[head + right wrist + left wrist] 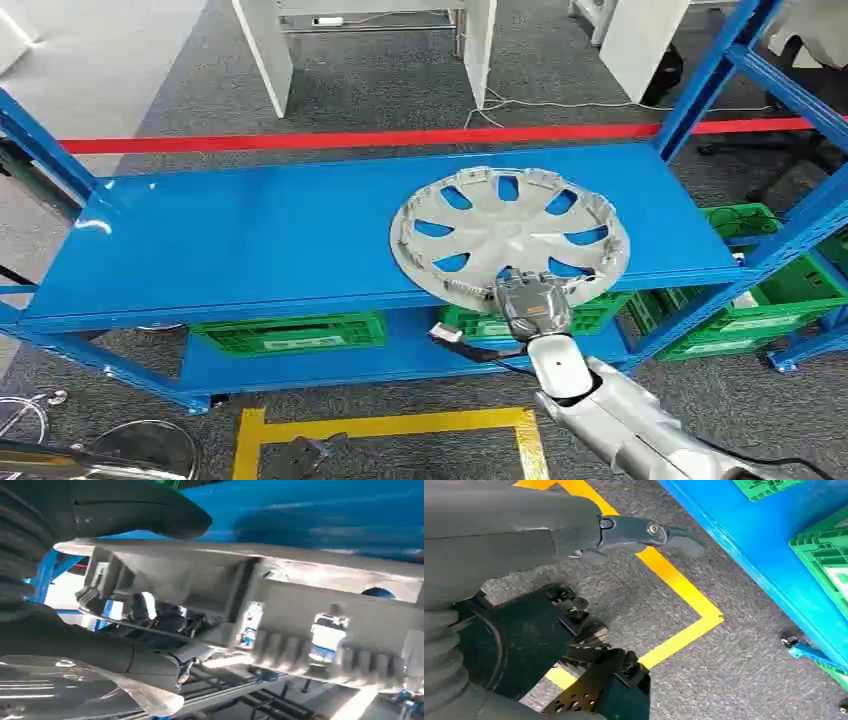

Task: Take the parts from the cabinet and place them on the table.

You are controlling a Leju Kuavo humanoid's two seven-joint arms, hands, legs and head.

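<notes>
Right hand (532,305) fingers clamped on the near rim of the silver plastic hubcap (510,236), lying on the blue metal shelf (250,235).

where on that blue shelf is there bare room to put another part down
The blue shelf is bare across its whole left stretch, from the left upright to the silver hubcap. A narrower bare strip lies right of the hubcap. The front right edge is crowded: the right hand grips the hubcap's rim there.

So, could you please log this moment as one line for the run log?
right hand: grips hubcap rim | hubcap: on blue shelf | left hand: hanging, holds nothing
</notes>
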